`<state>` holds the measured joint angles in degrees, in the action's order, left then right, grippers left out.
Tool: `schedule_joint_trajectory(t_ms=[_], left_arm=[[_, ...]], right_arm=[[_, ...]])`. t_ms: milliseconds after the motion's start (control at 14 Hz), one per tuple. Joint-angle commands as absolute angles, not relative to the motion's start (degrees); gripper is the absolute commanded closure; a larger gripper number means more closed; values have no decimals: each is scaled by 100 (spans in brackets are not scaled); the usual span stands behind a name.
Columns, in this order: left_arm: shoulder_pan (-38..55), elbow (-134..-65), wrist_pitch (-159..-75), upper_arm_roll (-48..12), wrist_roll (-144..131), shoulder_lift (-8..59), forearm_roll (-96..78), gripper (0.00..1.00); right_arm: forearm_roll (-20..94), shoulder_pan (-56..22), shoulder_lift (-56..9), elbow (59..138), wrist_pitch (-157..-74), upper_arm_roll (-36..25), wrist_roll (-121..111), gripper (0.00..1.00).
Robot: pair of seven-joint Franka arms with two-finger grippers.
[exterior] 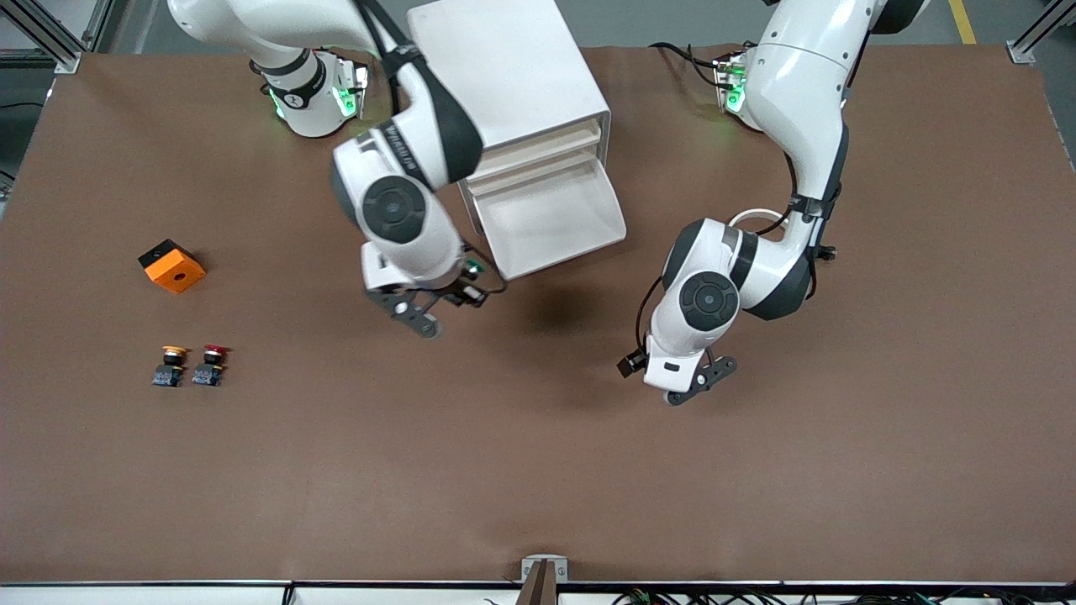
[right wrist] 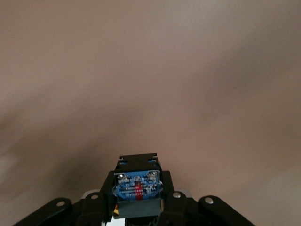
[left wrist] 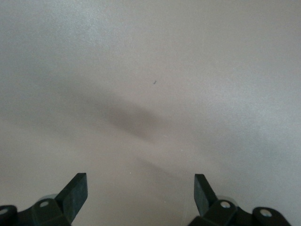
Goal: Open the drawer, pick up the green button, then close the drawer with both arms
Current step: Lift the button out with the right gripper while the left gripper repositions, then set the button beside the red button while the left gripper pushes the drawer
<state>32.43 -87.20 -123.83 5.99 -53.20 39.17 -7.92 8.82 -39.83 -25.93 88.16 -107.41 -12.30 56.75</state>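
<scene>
While the drawer [exterior: 551, 220] stands pulled out of the white cabinet [exterior: 508, 76] and its tray looks empty, the button [right wrist: 137, 187] is clamped in the right end effector [exterior: 433, 302], which hangs over bare table [exterior: 538, 470] just beside the drawer's corner, toward the right arm's end. Only the blue-grey base block shows in the right wrist view, seated between the black fingers [right wrist: 174, 200]; the cap colour cannot be seen there, though a green glint shows at the end effector in the front view.

Risks, as judged from this moment. The grip falls on a small block, so a jolt or quick swing of the right arm could let the button twist or slip out onto the table. The drawer still has to be shut: a push placed off-centre on its front could skew the tray or shove the whole light cabinet along the table. The right arm's elbow sits close over the cabinet, so the two arms could crowd one another there.

End effectors. Right: partly closed on the button. Left end effector [exterior: 702, 382]: fingers [left wrist: 75, 190] spread wide, holding and touching nothing, over bare table nearer the front camera than the drawer, toward the left arm's end.

Elsewhere lie the yellow-capped button [exterior: 171, 365], red-capped button [exterior: 210, 364] and an orange block [exterior: 172, 265].
</scene>
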Motion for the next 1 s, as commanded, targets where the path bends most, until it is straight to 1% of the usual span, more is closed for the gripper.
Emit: schedule_joint_trajectory(t_ms=[0,143,286,429,571,714,929], left_arm=[[3331,-8815,-12437,642,-5326,3858,-677,0],[3489,-8929,-12428,642,-5344,3824,-677,0],[3507,-9017,-12428,502,-5362,3806,-686,0],[3507,-9018,-12437,264,-5273,3806,-686,0],[3638,-9026,-12437,211,-5291,3814,-686,0],[3726,-9210,-12428,115,-5265,3719,-686,0],[3867,-9325,-12454,53,-5265,3630,-686,0]], right_arm=[[555,-3430,-2154,9491,-10837,-1151,4678,100],[510,-2973,-1812,9816,-10959,-1143,4248,100],[510,-2613,-1740,10010,-11117,-1151,3554,100],[519,-2120,-1723,10570,-11852,-1143,2511,100],[519,-1646,-1784,11142,-12810,-1143,1708,100],[519,-1407,-1976,11399,-13488,-1143,1250,100],[519,-1047,-2249,11408,-13684,-1134,854,100]])
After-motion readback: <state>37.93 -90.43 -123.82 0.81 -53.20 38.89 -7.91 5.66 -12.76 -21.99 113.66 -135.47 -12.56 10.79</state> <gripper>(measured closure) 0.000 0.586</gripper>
